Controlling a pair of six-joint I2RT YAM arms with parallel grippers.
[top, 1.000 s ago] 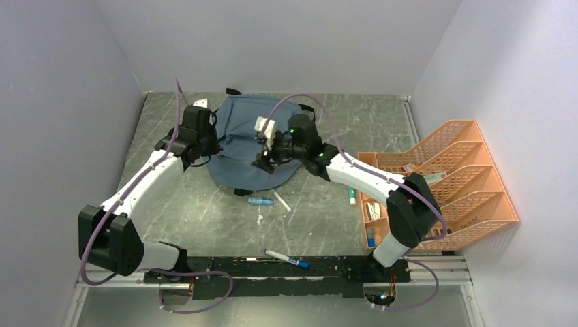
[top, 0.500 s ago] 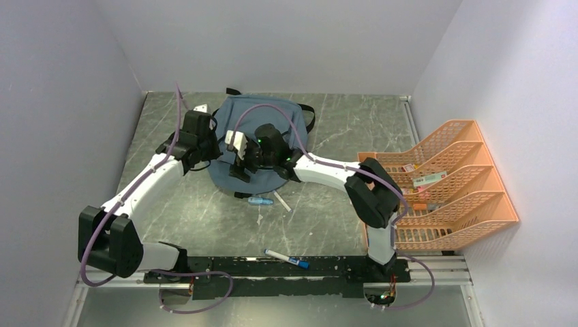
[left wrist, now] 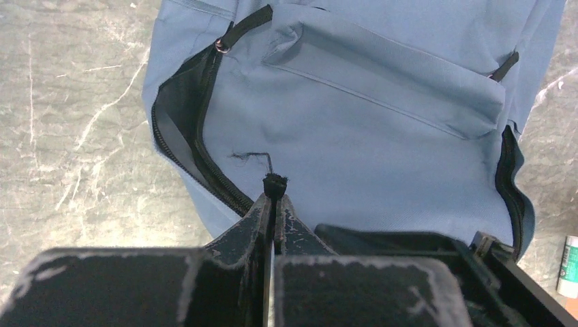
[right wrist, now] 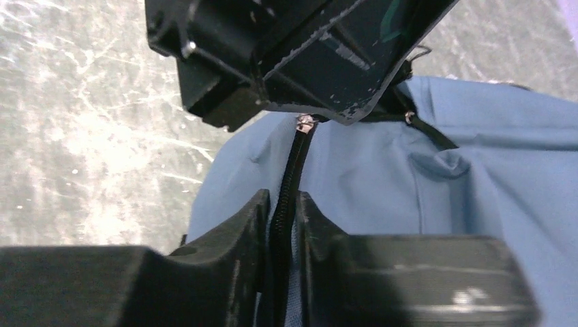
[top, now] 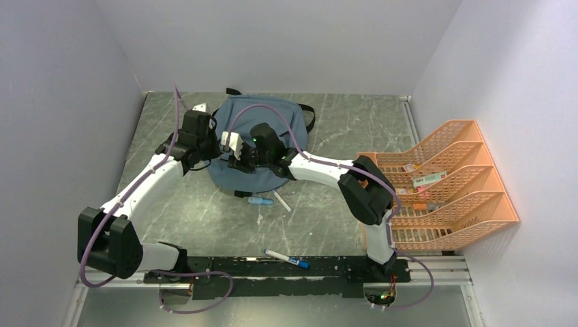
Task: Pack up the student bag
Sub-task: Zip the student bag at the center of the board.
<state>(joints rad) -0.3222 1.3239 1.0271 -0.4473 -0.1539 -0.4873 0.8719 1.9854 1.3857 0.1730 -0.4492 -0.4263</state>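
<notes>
Both pinch student bag [left wrist: 382, 136]: left gripper [left wrist: 274, 189], right gripper [right wrist: 283, 201]

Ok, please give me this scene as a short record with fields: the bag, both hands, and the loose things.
bag: grey-blue, lying on the table, pocket facing up
opening: partly unzipped at the side, dark inside showing
left hand: shut, pinching a small black tab on the bag
right hand: closed on the zipper
loose things: blue pen and white stick near the bag; marker near the arm bases
rack: orange, at the right, some items in it
</notes>
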